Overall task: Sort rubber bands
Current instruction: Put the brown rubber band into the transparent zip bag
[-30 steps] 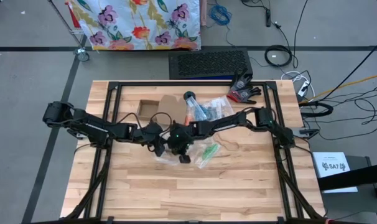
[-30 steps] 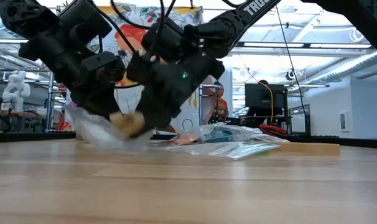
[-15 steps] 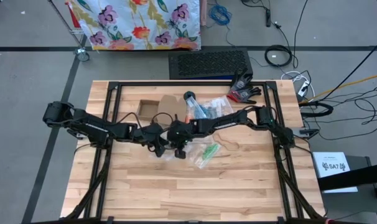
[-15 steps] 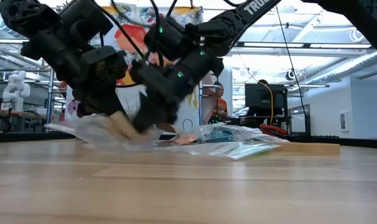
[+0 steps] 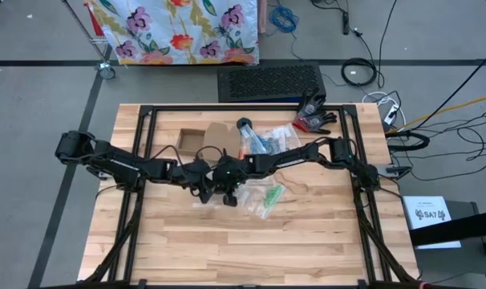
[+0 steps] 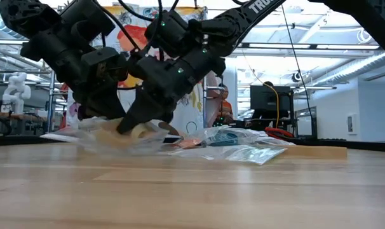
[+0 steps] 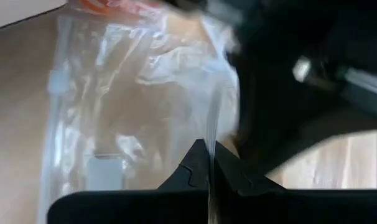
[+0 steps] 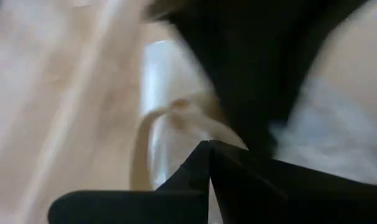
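Left tool (image 7: 208, 163) pinches a clear bag (image 7: 114, 112) — contents blurred, unreadable.

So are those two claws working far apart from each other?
No, in the high view the left claw and right claw meet over the same clear plastic bag.

A wooden table (image 5: 227, 249) carries clear plastic bags (image 5: 269, 197), a cardboard piece (image 5: 219, 135) and black-red gloves (image 5: 313, 116)
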You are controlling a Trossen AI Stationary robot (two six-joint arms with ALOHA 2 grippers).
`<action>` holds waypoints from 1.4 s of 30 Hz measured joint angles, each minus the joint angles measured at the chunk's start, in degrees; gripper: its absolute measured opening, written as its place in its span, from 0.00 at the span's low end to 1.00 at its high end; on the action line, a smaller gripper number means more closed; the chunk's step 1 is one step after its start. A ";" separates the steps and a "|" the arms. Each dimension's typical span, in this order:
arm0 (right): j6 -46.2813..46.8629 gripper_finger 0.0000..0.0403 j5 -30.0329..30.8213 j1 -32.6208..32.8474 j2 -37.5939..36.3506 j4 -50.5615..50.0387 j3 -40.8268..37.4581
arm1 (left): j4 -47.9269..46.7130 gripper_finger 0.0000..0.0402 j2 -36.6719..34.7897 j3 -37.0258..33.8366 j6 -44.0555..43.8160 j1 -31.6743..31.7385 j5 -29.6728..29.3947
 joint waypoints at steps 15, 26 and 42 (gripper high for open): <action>-2.54 0.00 18.41 -0.57 1.02 -8.64 2.59 | -5.05 0.00 -0.09 0.04 -1.07 -0.04 -0.59; -2.84 0.00 -1.87 -1.20 1.01 -11.54 2.51 | -6.70 0.00 -0.07 0.07 -1.51 0.19 -4.32; -4.24 0.00 -0.37 -1.40 -2.89 -8.90 2.46 | -7.22 0.00 -0.07 0.04 -1.49 0.17 -4.12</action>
